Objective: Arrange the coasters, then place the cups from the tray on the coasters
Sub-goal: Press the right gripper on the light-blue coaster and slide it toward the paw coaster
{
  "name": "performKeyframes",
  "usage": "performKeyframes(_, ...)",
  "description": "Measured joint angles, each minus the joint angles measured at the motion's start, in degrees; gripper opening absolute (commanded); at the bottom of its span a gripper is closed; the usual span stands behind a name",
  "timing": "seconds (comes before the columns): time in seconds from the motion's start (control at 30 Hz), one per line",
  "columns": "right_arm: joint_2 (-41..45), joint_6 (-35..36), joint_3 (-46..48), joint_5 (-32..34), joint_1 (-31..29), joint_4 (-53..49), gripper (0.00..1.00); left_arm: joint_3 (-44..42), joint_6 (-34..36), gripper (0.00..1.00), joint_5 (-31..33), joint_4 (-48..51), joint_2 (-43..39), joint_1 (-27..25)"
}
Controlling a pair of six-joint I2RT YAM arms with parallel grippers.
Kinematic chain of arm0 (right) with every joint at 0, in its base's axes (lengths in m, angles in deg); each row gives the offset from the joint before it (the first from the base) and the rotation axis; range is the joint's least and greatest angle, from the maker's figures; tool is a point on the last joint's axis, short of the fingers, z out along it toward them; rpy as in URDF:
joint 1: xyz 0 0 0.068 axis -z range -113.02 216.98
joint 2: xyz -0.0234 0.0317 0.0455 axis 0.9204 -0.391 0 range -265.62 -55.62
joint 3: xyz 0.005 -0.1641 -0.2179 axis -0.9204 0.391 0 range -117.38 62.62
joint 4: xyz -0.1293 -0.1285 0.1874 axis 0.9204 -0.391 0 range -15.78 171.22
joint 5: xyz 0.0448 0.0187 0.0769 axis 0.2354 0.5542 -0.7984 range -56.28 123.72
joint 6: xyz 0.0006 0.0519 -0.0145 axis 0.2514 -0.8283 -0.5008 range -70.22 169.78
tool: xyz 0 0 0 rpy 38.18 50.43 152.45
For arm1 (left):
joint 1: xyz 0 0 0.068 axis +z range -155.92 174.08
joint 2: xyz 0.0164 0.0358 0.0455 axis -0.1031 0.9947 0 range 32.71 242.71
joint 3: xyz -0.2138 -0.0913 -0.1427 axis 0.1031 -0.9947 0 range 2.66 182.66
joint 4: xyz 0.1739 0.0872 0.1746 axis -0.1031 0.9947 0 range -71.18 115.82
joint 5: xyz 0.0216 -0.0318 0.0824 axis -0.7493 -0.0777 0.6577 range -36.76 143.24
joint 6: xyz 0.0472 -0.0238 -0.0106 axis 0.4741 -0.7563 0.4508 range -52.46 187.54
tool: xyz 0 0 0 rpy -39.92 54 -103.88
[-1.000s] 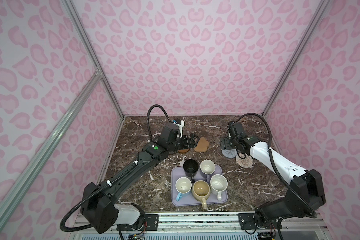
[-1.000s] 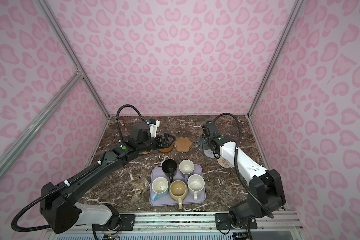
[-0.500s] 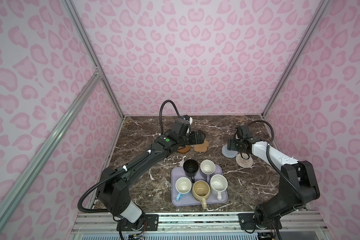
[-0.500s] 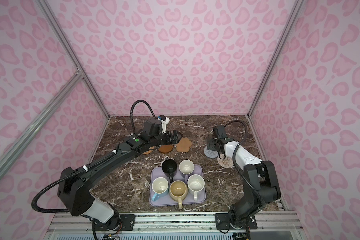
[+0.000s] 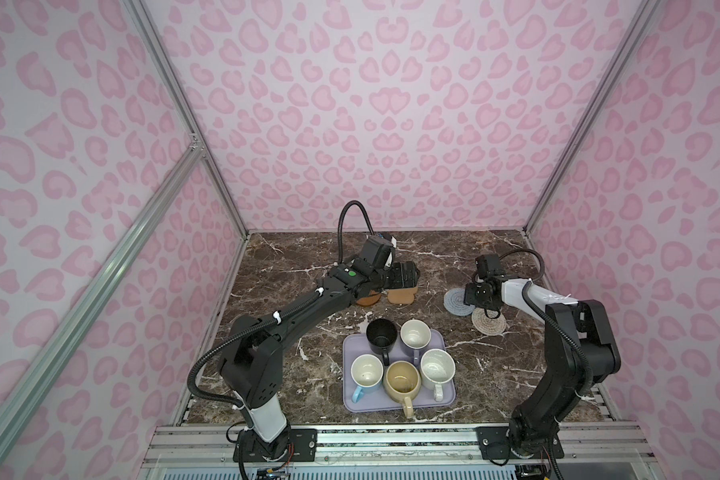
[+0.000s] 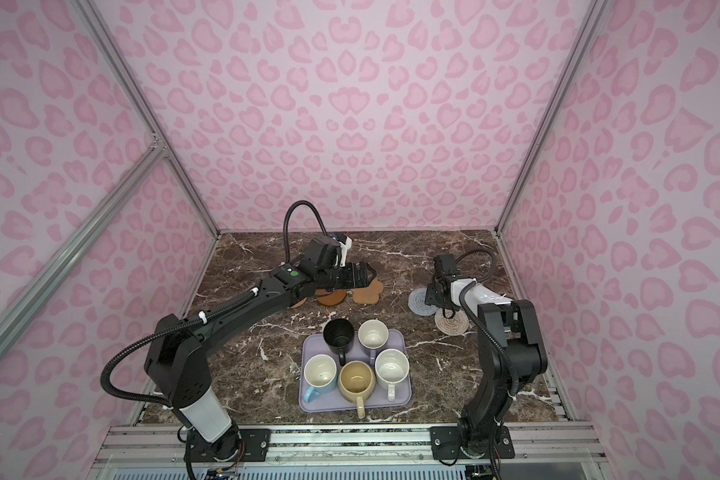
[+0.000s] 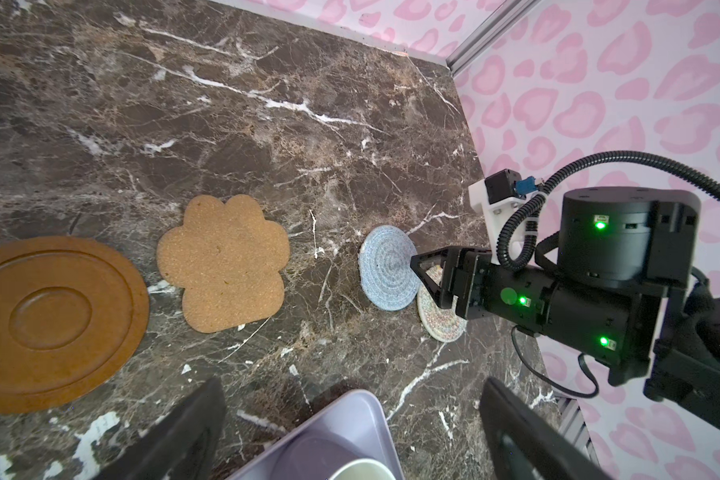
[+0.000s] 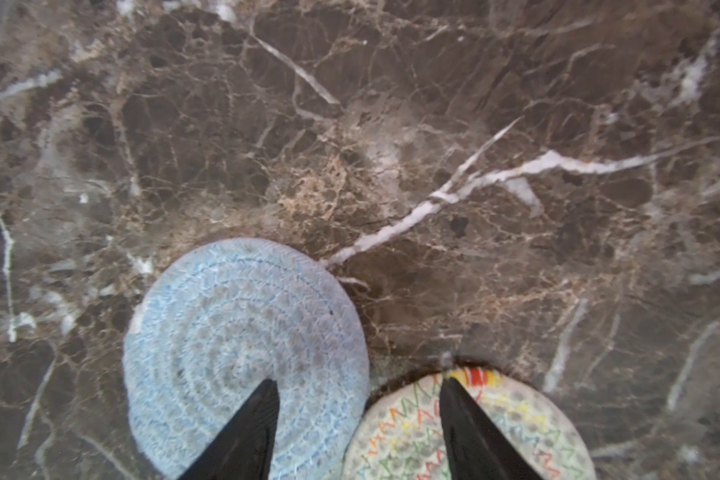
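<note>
Right now everything turns on the right tool (image 8: 356, 384) and the 2 mats beneath it. Its 2 black fingers point down at the surface (image 5: 300, 266) and stand part-way apart, with nothing clamped between them that I can see. One tip rests over the grey-blue mat (image 8: 233, 332) and the other over the cream mat (image 8: 528, 424), so the seam between the pair lies directly under the gap.

In both top views the grey-blue mat sits farther back and toward the middle, and the cream one sits nearer the front rail and toward the right wall. The pair therefore runs on a diagonal, and the fingers open along that same line. The 2 mats are touching or very nearly so. From the left wrist view the blue edge seems to lap over the cream one, though I cannot be sure.

My guess is that the coming move has to part these 2, and whichever mat gets caught must travel along that diagonal, away from its neighbour.

The right arm is plainly the nearer one. The left tool (image 7: 354, 386) hangs wide open and empty, well apart, over by the paw mat (image 7: 225, 266) and the brown round mat (image 7: 51, 320).

All 5 cups (image 5: 402, 378) stand upright on the tray (image 5: 431, 405) at the front, with none yet on a mat.
</note>
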Motion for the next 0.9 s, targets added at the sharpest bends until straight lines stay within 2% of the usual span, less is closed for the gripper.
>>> performKeyframes(0.47,-5.5,1.9,-4.2,-1.4,0.5,1.0,0.44,2.8,0.0,0.97,-0.7,0.0,3.6,-0.5)
performKeyframes(0.9,-7.1,1.9,-5.5,-3.5,0.8,1.3,0.43,3.1,0.0,0.97,-1.0,0.4,4.4,-0.5)
